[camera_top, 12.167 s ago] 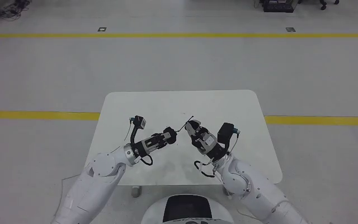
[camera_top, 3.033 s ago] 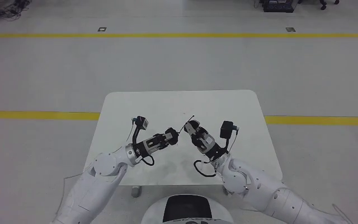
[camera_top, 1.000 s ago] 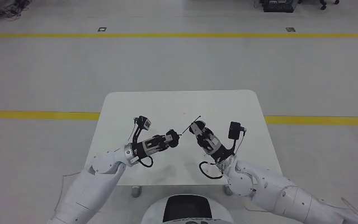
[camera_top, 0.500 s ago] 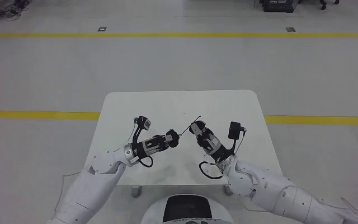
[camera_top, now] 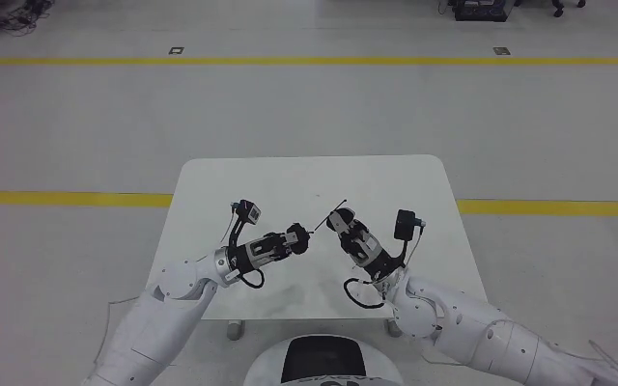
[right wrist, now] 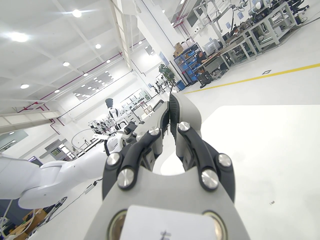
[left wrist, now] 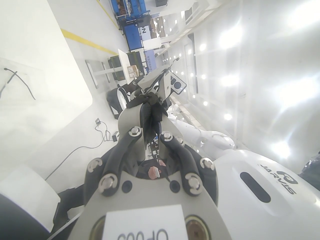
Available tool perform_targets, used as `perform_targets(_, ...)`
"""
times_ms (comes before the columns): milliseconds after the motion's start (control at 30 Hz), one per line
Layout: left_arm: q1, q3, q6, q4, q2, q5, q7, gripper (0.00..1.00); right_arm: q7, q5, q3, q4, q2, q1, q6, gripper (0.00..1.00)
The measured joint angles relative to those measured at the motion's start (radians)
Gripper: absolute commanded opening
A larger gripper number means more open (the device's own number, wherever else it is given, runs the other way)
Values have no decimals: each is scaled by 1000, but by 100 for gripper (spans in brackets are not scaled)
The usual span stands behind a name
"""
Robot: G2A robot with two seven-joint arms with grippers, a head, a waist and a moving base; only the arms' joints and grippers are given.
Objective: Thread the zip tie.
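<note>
Zip tie point(camera_top: 328, 218) clamped by left end effector point(left wrist: 150, 102) and right end effector point(right wrist: 170, 102): line tail up with head, feed slowly.

The left tool point(camera_top: 299, 239) and right tool point(camera_top: 335, 220) hang side by side above the middle of the bench point(camera_top: 406, 183), tips nearly meeting. The zip tie point(camera_top: 341, 206) does not quite bridge them, one end poking past the right tool toward the bench's far edge.
</note>
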Motion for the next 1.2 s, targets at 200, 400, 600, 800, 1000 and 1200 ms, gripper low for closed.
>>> perform_targets(200, 16, 3, 0, -8, 1, 42, 68, 0, -39, -115, 41, 6, 2, -39, 6, 0)
perform_targets(400, 57, -11, -1, -30, 2, 89, 128, 0, -129, -247, 78, 19, 13, -109, 0, 0)
perform_targets(600, 90, -15, -1, -43, -4, 111, 157, 0, -180, -305, 75, 26, 22, -129, 0, 0)
perform_targets(800, 100, -3, -1, -41, -13, 130, 153, 0, -201, -302, 48, 47, 28, -117, 0, 0)
perform_targets(1000, 96, 0, -1, -40, -15, 137, 147, 0, -199, -302, 45, 48, 28, -114, 0, 0)
perform_targets(1200, 95, 8, 3, -39, -16, 142, 166, 0, -192, -289, 53, 43, 25, -121, 5, 0)
